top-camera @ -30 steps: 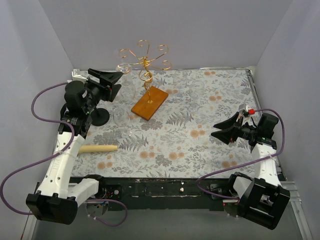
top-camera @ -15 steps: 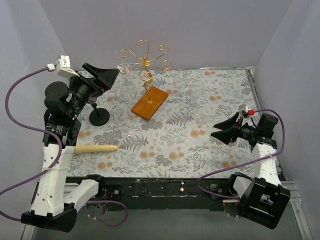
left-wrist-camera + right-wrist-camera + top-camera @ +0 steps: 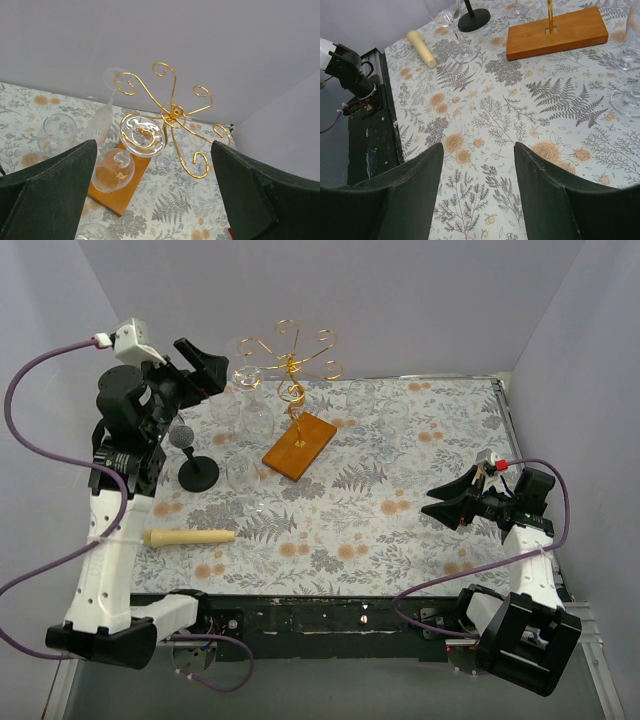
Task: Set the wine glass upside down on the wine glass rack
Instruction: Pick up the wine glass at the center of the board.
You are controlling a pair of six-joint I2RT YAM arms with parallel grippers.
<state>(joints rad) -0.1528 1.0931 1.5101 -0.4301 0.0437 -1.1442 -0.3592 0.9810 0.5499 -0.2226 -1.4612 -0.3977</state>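
wine glass rack: shiny gold metal wire, smooth wooden base
wine glass: clear, glossy glass
counter: matt floral-print cloth

Floral table: wine glass rack, microphone stand, cream handle, upright glasses.

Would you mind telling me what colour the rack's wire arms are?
The wire arms are shiny copper-gold, and they show most clearly in the left wrist view.

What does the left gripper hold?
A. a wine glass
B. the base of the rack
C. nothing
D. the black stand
C: the left gripper is open, its jaws wide apart with nothing touching them; the rack stands beyond it.
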